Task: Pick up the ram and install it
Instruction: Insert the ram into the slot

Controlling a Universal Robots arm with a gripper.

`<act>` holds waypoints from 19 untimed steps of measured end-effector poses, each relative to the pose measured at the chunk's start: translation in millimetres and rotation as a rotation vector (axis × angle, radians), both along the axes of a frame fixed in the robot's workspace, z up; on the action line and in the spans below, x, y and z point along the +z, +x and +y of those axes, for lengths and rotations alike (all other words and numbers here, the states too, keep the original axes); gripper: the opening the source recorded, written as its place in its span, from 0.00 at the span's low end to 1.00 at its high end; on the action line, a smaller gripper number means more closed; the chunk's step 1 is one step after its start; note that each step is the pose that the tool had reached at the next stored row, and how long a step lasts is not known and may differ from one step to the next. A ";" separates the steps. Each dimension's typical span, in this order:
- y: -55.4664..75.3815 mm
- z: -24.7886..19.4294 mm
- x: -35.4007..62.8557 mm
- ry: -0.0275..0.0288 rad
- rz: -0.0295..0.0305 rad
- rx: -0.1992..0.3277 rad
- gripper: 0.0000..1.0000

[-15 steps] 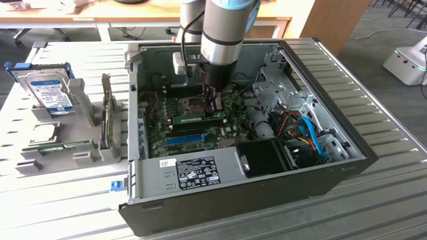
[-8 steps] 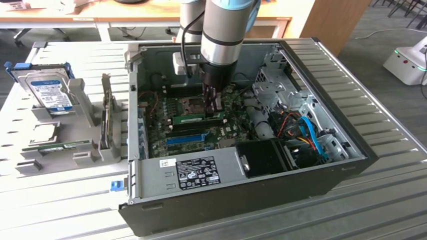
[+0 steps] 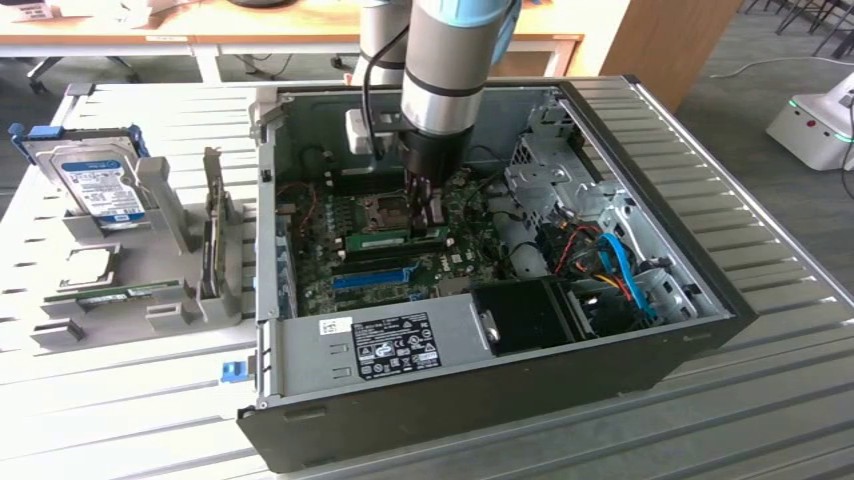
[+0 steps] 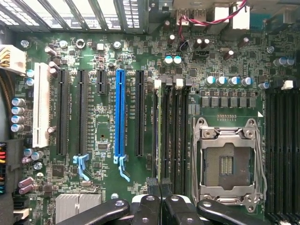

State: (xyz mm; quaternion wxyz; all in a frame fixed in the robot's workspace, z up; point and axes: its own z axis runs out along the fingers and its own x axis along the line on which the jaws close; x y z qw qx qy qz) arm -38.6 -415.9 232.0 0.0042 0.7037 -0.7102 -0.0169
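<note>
Presently catalogued, from the exterior view's left to its right.

1. Counter [image 3: 761, 400]: ribbed metal, bearing everything below.
2. Grey parts rack [image 3: 167, 318], standing just beside the case. Contents: hard drive [image 3: 100, 185] with blue label, upright. Expansion card [image 3: 211, 235], on edge. A second green stick [image 3: 114, 293], lying low at the front.
3. Computer case [image 3: 534, 395]: on its side, panel off. Contents: motherboard [image 4: 103, 136] with a blue slot [image 4: 120, 112] and an empty processor socket [image 4: 226, 164]. Towards the right sit a black fan shroud [image 3: 534, 315] and blue cables [image 3: 621, 270].
4. The ram [image 3: 394, 241]: a green stick on edge, in the memory slots between the blue slot and the socket, inside the case.
5. Claw [image 3: 430, 215]: lowered into the case at one end of the ram, fingers [image 4: 151, 183] pressed together. It possibly nips the stick's top edge rather than merely bearing on it, but the contact is hidden.

Step in hand, as judged: installation, at the seating stage, with the pick-up done.
Requirement, as judged: the stick kept square in its slot, with straight, even pressure until both ends sit level.
</note>
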 end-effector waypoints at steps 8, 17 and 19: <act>0.0 0.0 -0.9 0.0003 -0.0001 0.000 0.12; 0.0 0.0 -1.5 0.0001 0.0000 0.000 0.12; 0.0 -0.1 -1.6 0.0002 0.0000 0.000 0.12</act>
